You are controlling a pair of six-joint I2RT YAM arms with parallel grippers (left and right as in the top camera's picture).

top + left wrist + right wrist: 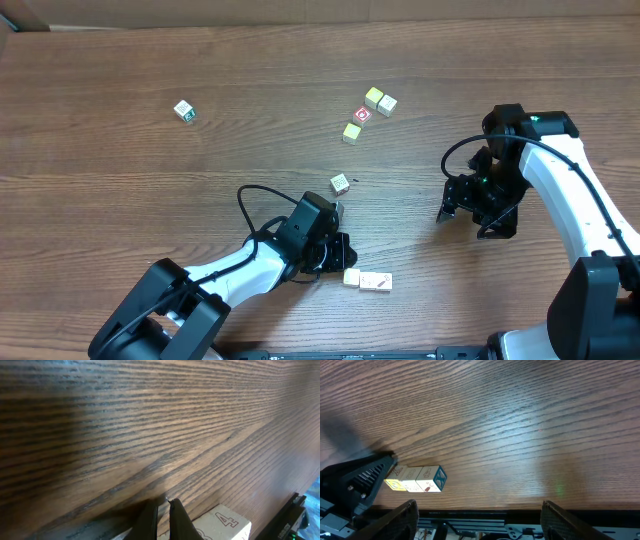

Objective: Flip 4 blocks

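Observation:
A short row of pale blocks (366,281) lies near the table's front edge; the right wrist view shows it as three cubes (415,479), one with a yellow face, one with a blue side. My left gripper (344,259) is shut with nothing in it, right beside this row. In the left wrist view its tips (162,503) rest at the wood, and a cream block printed "4" (224,523) lies just right of the fingers. More pale blocks sit farther back: two touching (381,100) and a yellowish one (352,132). My right gripper (470,220) hangs open at the right, its jaws (480,525) empty.
A cube with a red-and-white ring face (362,115) sits among the far blocks. Green-marked cubes lie at mid-table (340,183) and far left (183,111). The table's front edge (485,508) runs across the lower part of the right gripper's view.

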